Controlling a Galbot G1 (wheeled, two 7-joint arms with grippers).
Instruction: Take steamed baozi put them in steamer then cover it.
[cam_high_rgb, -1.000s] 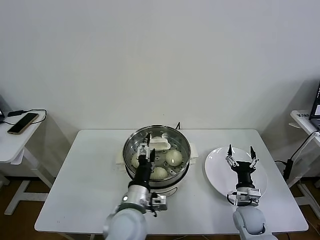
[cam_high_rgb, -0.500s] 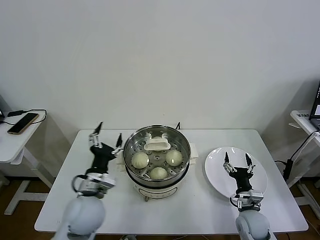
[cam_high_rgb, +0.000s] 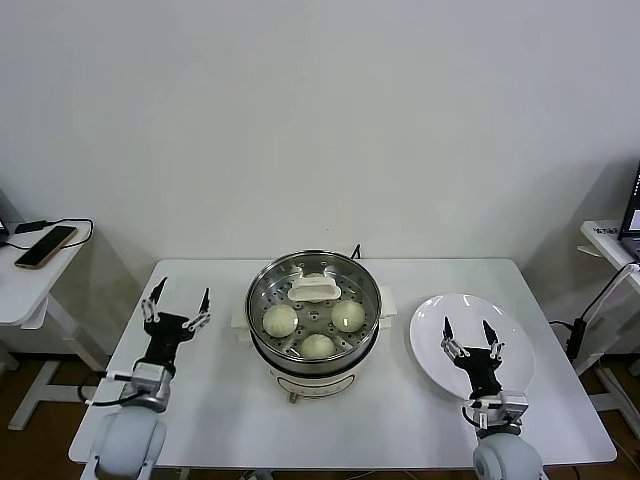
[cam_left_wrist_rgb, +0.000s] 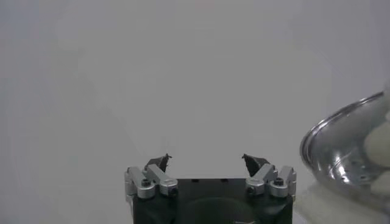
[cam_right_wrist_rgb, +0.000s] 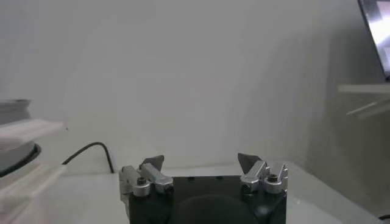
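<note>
- Three steamed baozi (cam_high_rgb: 317, 330) are sitting on the perforated tray inside the steamer (cam_high_rgb: 262, 340), spread apart from each other; a fourth isn't clearly showing, maybe hidden under the white handle piece (cam_high_rgb: 315, 288) lying at the far side of the pot.
- Lid: a white handle is lying inside the pot's rim, a little toward the far side, and glass under it is hard to make out, so can't tell if the cover is seated or not.
- White plate (cam_high_rgb: 430, 345) is sitting to the right of the steamer on the table (cam_high_rgb: 400, 420), nothing on it apart from the gripper hanging over it.
- Left gripper (cam_high_rgb: 176, 308) is hovering over bare table just left of the steamer, fingers spread wide, gripping nothing; its wrist view is catching the pot rim off to one side.
- Right gripper (cam_high_rgb: 467, 337) is hovering over the plate, fingers also spread, holding nothing.
- Step judgement: loading looks finished, or nearly so; the cover step is the one in question.
- Next move, if the lid is not seated: one gripper needs to come in over the white handle, close across it, and set the lid level on the rim without tipping it onto the buns.
</note>
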